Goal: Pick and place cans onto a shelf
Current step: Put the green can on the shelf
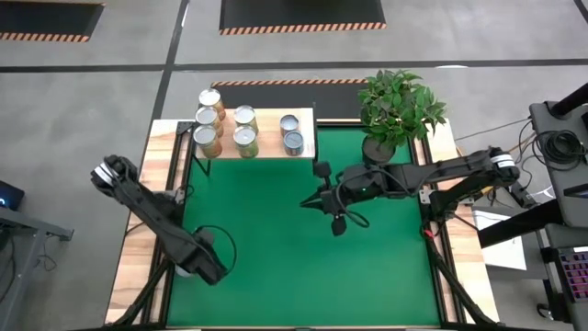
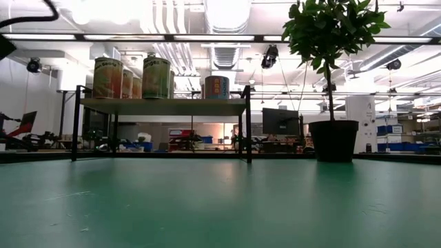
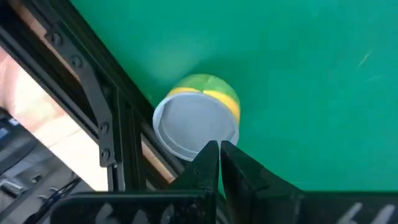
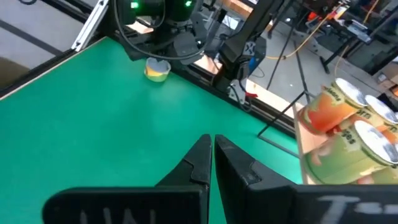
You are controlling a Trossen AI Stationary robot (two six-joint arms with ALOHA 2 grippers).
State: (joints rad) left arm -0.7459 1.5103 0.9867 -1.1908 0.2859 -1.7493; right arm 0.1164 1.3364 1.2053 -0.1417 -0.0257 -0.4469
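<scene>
— While the high view looks straight down, where does the remaining can lie?
— I can't pick it out there; the left gripper (image 1: pixel 209 267) at lower left covers that spot. Seven cans (image 1: pixel 243 130) stand on the shelf (image 1: pixel 302 118) at upper centre. The right gripper (image 1: pixel 323 204) hangs mid-mat, far from both.

— And the low view?
— Tall cans (image 2: pixel 156 77) crowd the shelf (image 2: pixel 162 102) at upper left, beside the potted plant (image 2: pixel 333 76). No gripper shows.

— The left wrist view?
— A green-and-yellow can (image 3: pixel 198 118) stands upright at centre by the table frame, axis vertical, just ahead of the fingers (image 3: pixel 209 163), which are pressed together and empty.

— The right wrist view?
— That same can (image 4: pixel 157 69) sits at upper left under the left arm; the right fingers (image 4: pixel 200 160) are closed on nothing. I judge the left arm far nearer.
</scene>
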